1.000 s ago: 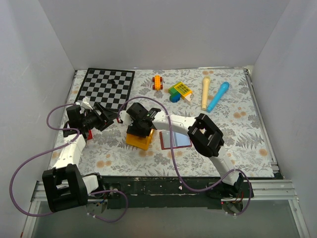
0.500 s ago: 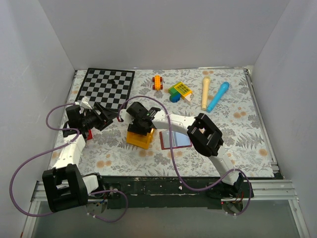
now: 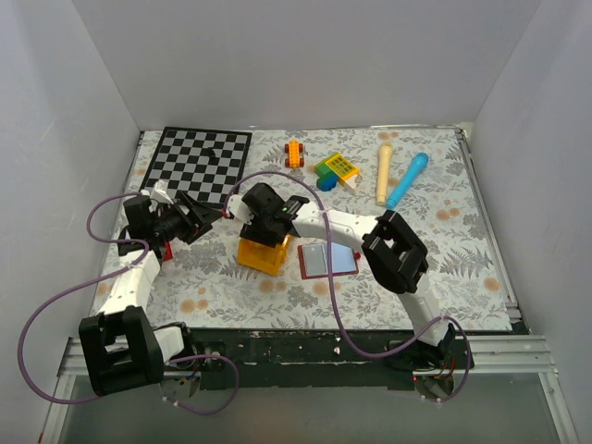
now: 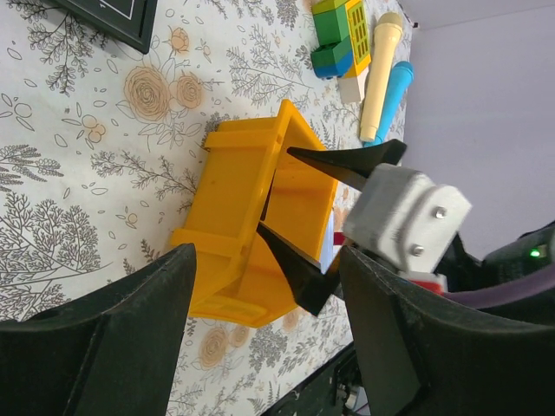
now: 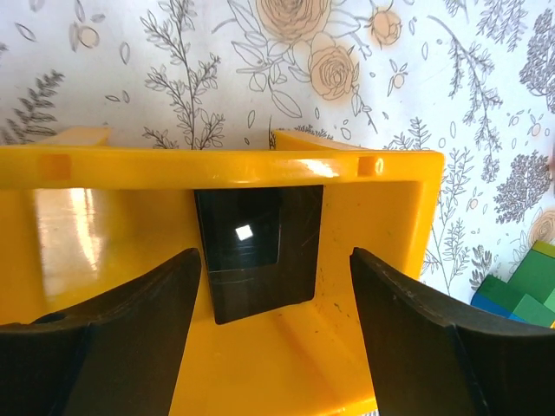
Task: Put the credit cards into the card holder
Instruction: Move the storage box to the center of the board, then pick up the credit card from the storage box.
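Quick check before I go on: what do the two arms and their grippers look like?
Both arms have white links and blocky black joint housings, the left arm, the right arm. A thin purple cable loops loosely along each. The left gripper and right gripper are black; the right one's fingers taper to points below a pale grey block with screws.

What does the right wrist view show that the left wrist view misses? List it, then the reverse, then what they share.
Right wrist only: black cards lying inside the bin. Left wrist only: the right jaws, open, reaching into the bin; chessboard corner; cream cylinder and blue cylinder. Both: the yellow bin, floral cloth, green block.
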Motion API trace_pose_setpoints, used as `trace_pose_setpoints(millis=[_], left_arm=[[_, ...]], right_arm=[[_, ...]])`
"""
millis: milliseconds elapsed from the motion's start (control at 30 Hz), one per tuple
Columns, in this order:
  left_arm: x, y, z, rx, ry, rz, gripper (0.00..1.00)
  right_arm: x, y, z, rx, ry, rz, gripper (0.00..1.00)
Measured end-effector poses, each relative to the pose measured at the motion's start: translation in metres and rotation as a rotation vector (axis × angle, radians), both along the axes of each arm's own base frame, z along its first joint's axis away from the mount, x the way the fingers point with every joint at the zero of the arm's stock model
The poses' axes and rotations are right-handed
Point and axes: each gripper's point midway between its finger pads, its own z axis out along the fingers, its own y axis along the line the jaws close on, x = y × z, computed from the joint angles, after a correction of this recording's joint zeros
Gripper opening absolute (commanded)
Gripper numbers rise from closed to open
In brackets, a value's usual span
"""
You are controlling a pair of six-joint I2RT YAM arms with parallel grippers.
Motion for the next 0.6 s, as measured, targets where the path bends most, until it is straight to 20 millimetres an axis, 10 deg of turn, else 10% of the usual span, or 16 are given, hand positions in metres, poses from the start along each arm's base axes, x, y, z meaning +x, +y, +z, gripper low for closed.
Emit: trace_pose_setpoints(millis=[600], left_arm=[[0.000,0.000,-0.001,-0.001,0.001,-0.001,0.67]], right_arm=[[-0.023,0.012,-0.002,0.068,0.125,0.052,0.77]])
